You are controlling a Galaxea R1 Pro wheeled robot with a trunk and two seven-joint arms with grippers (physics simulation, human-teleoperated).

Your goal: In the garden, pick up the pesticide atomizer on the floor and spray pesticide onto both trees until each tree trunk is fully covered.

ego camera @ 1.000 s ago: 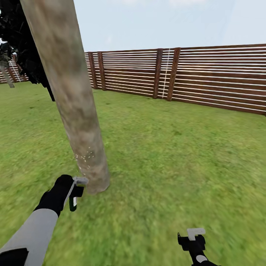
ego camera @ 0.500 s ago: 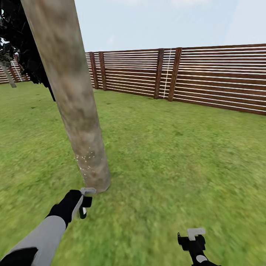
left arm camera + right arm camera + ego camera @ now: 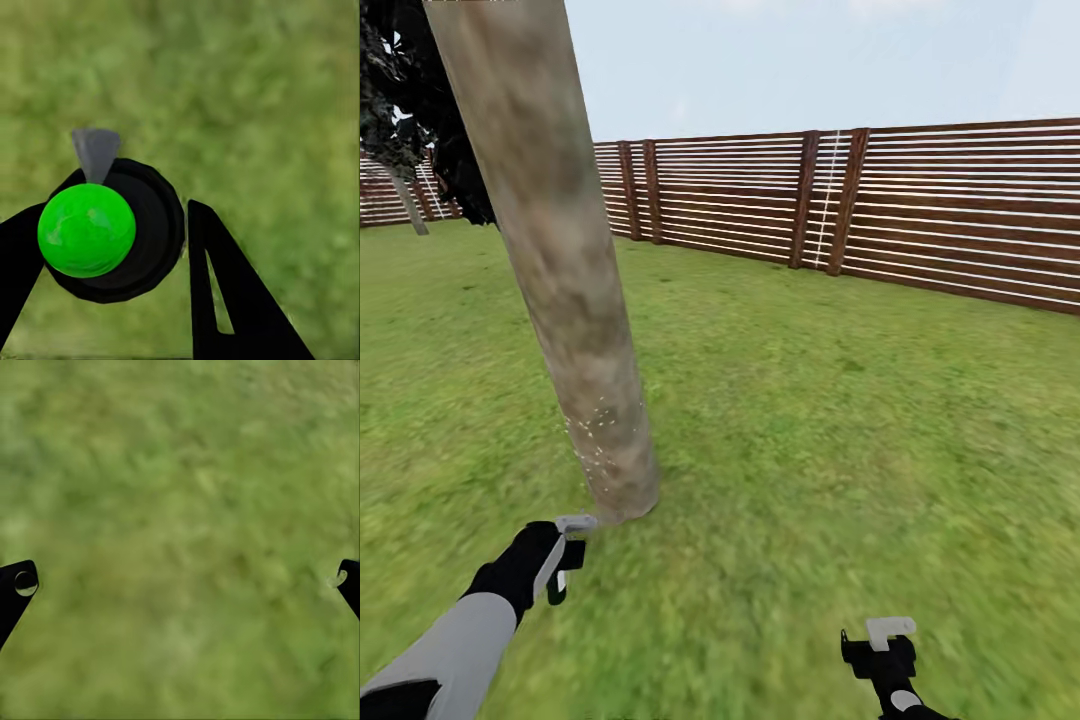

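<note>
Green grass (image 3: 840,430) covers the garden floor, and a brown wooden fence (image 3: 920,215) runs along the back. One tree trunk (image 3: 560,260) stands tall and leans a little, pale grey-brown, with small white specks (image 3: 592,440) low down on its side. The left hand (image 3: 565,555) is just below and beside the foot of the trunk, closed around the pesticide atomizer (image 3: 573,527). In the head view the hand's pale grey piece points toward the foot of the trunk. In the left wrist view the atomizer (image 3: 112,229) looks like a round black body with a bright green ball on it, squeezed between two black fingers (image 3: 225,300), and its grey nozzle sticks out over the grass. Its long side cannot be told from these pictures. The right hand (image 3: 180,585) is spread wide open over the grass and holds nothing; it also shows low down in the head view (image 3: 885,640), well apart from the trunk.
</note>
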